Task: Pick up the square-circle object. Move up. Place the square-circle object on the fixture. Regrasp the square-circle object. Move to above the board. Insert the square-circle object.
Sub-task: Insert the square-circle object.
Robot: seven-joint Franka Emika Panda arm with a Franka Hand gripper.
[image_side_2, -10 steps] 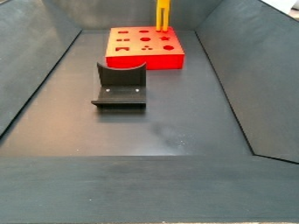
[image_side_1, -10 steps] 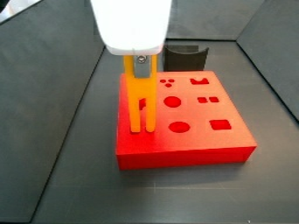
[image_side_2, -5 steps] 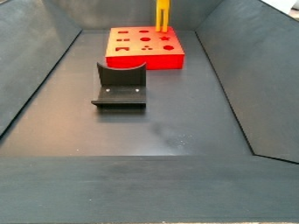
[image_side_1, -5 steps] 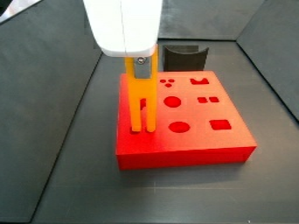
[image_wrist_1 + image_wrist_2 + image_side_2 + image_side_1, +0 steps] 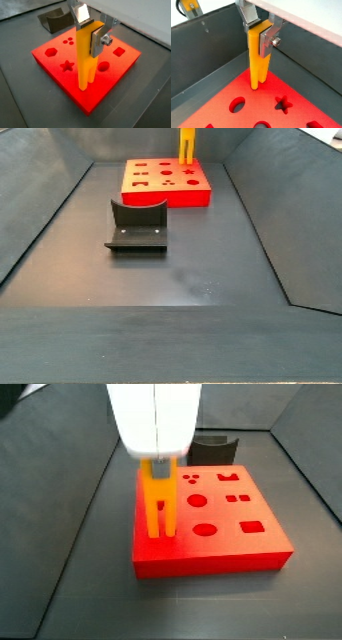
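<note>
no readable text, label, brand or number shows anywhere, as far as these small views allow; the gripper (image 5: 90, 31) over the board (image 5: 60, 82) is unmarked too.

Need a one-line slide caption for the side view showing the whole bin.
Yellow square-circle object stands upright at the red board's far edge, gripper out of frame above; dark fixture nearer.

We get two close wrist views looking down the gripper (image 5: 91, 31) onto the board (image 5: 113, 70), plus two raised side views, one near, one far. All share that board.
</note>
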